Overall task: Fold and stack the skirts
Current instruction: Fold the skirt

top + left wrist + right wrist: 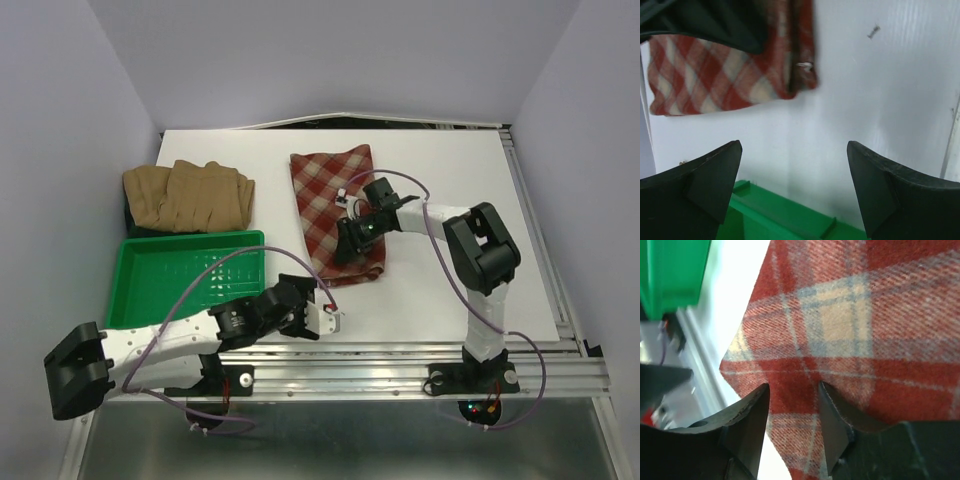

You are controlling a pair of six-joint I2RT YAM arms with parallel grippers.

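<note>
White table [450, 200] boxed in by pale lilac walls. Behind the tray [180, 285], just off its far rim: tan skirts [190, 195], bunched side by side. Green tray itself at the table's left, close to the front edge.

Just right of the tray's near right corner: left gripper [335, 320], over bare table, spread wide with nothing between the fingers [710, 175]. From its wrist, a strip of green tray rim below and one end of the plaid skirt [730, 75] beyond.

Further right of the tray, parted from it by a band of bare table: plaid skirt [325, 195] again, flat, running lengthwise from far to near. Down on its near end, level with the tray's far end: right gripper [350, 245], narrowed to a slim gap with red-and-cream cloth showing through. Cannot tell whether pinching that cloth or only pressing on it.
</note>
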